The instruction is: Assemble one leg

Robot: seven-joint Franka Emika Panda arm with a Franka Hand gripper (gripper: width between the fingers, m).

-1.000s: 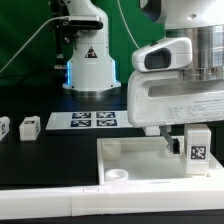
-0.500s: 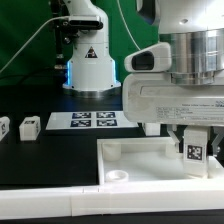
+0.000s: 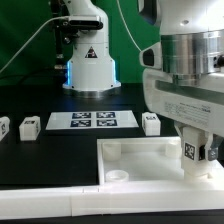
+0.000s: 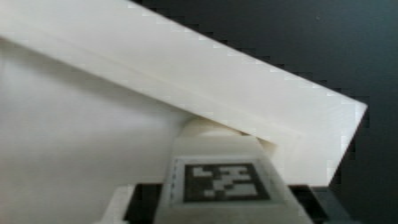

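Observation:
My gripper [image 3: 195, 160] is shut on a leg [image 3: 191, 150], a small white post with a black-and-white tag. It holds the leg upright over the near right corner of the large white tray-like piece [image 3: 128, 148], on the exterior view's right. In the wrist view the leg [image 4: 222, 180] sits between my gripper's [image 4: 222, 208] jaws, with its end at a round corner socket [image 4: 217, 128] under the tray's slanting wall [image 4: 196, 70]. I cannot tell whether the leg touches the socket.
The marker board [image 3: 92, 120] lies behind the tray. Two loose legs [image 3: 29, 126] [image 3: 3, 128] stand at the exterior view's left, and another [image 3: 151, 123] stands beside the marker board's right end. A white robot base [image 3: 88, 60] stands at the back.
My gripper has closed on the leg and turned. This uncovers the loose leg beside the marker board. The tray has not moved.

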